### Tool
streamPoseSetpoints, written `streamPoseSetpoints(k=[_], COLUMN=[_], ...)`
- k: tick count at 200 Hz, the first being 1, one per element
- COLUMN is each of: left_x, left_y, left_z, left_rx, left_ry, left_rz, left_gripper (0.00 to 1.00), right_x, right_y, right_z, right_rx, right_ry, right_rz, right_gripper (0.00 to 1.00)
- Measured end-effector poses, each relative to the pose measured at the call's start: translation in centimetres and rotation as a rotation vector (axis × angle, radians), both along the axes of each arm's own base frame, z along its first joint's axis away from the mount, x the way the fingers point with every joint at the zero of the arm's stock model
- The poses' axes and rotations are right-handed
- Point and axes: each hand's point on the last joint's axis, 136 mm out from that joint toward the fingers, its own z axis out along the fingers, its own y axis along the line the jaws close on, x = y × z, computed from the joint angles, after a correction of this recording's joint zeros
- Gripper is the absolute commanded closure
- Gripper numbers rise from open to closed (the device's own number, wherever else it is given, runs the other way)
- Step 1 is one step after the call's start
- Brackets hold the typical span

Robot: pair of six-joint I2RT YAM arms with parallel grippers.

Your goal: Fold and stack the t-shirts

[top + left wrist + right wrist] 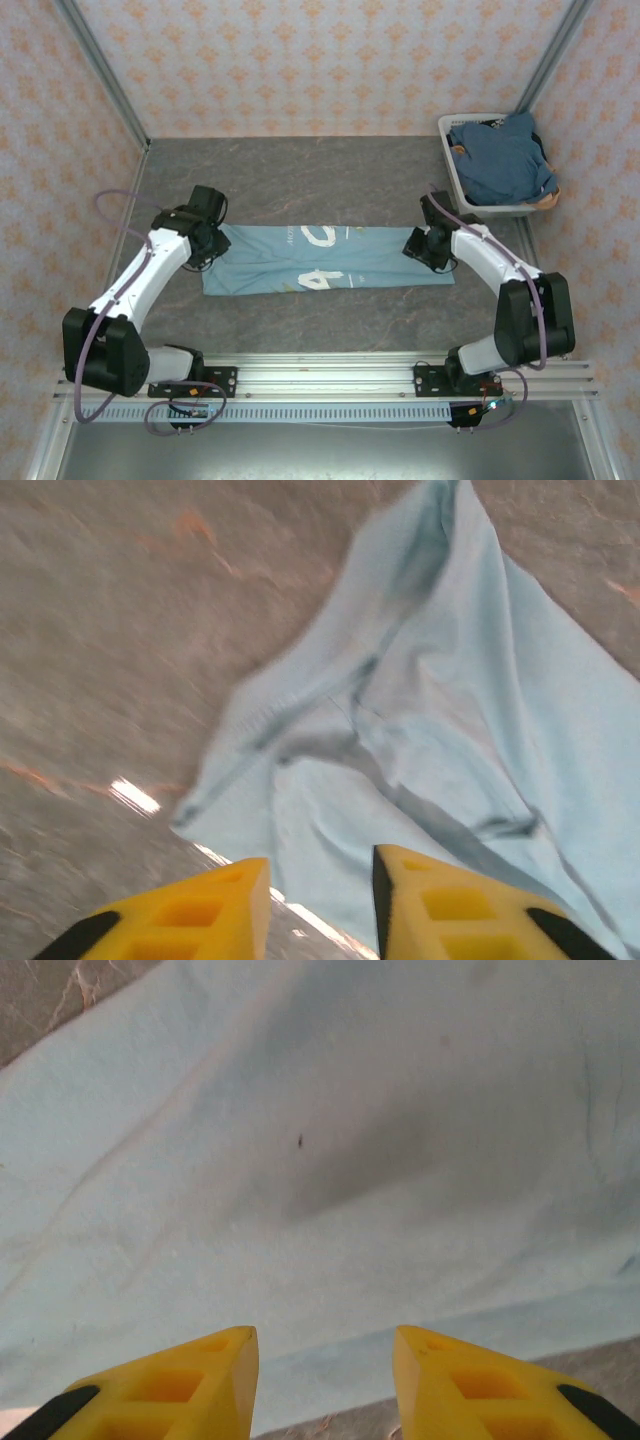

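Claws first: the left claw (320,880) hangs spread apart over the left end of the sky-blue t-shirt (350,262), and the right claw (325,1352) is likewise released above the opposite end, gripping nothing. They sit so, I'd judge, to pinch both ends for another fold. The shirt lies as a long strip on the table (300,180); its white block characters (318,235) are folded over, unreadable. Slate-blue t-shirts (505,160) wait in the white laundry basket (449,160).

The sky-blue t-shirt (385,262) bears white block letters (317,236) seen only in fragments, none of them readable
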Motion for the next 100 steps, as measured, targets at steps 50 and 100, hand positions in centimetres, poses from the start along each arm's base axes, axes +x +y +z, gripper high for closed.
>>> streamPoseSetpoints(k=[50, 100], left_x=[0.2, 2.7], left_y=[-4.1, -4.3], left_z=[-6.1, -10.5], left_rx=[-0.185, -0.179], left_ry=[0.135, 0.240], left_rz=[0.125, 0.203], left_gripper=[0.84, 0.87], right_x=[4.0, 5.3], right_y=[-0.7, -2.1], right_z=[-1.8, -5.2], right_rx=[-0.087, -0.179], right_ry=[0.048, 0.161], right_rz=[0.062, 0.022], right_gripper=[0.64, 0.69])
